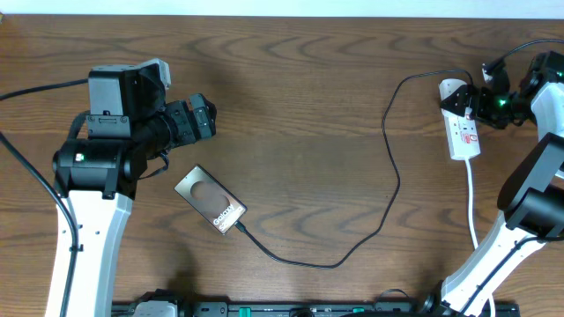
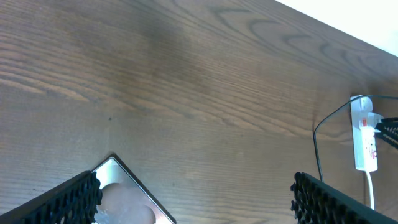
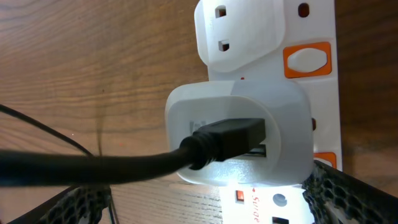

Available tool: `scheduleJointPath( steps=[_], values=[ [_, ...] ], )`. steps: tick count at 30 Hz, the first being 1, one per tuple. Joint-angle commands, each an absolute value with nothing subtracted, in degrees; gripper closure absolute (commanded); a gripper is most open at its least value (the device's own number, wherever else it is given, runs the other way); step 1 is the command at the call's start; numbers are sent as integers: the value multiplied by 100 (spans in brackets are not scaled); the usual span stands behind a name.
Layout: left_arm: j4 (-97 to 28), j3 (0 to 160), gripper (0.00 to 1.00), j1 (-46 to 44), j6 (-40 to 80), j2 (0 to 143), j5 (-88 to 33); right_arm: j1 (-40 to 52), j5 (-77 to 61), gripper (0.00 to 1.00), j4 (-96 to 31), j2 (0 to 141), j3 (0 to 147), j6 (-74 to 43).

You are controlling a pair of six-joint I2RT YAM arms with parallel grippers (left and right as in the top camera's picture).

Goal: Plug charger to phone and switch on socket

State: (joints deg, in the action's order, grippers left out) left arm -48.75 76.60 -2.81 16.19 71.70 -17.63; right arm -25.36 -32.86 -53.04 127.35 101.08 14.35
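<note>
The phone [image 1: 210, 202] lies flat and slanted on the table, and its upper corner [image 2: 127, 190] shows between my left fingers. The charger cable [image 1: 388, 198] meets the phone's lower end, loops right and rises to a white adapter [image 3: 239, 134] plugged into the socket [image 1: 463, 130]. The black plug [image 3: 227, 140] sits in that adapter. My left gripper [image 2: 196, 186] hovers open above and left of the phone, holding nothing. My right gripper [image 3: 208, 199] is open over the strip's top end, its fingers either side of the adapter. Orange switches [image 3: 308, 59] line the strip's edge.
The strip's white lead [image 1: 471, 202] runs down toward the right arm's base [image 1: 480, 273]. The left arm's white link [image 1: 88, 238] stands at the left front. In the left wrist view the socket [image 2: 364, 134] and cable [image 2: 317, 143] show far right. Bare wood lies between the phone and the cable loop.
</note>
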Motion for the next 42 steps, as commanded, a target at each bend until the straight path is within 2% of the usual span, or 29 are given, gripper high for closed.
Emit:
scheduleJointPath(
  steps=[1, 30, 42],
  values=[
    [-4904, 7802, 4, -298, 1498, 7196, -1680, -2495, -3249, 1, -5249, 12711, 10108, 1483],
    [-4993, 7802, 4, -298, 1500, 7196, -1682, -2255, -3100, 1, -5151, 13015, 10103, 1223],
    [-4993, 7802, 4, -298, 1500, 7196, -1682, -2088, -3588, 1, -5319, 13159, 10101, 1225]
  ],
)
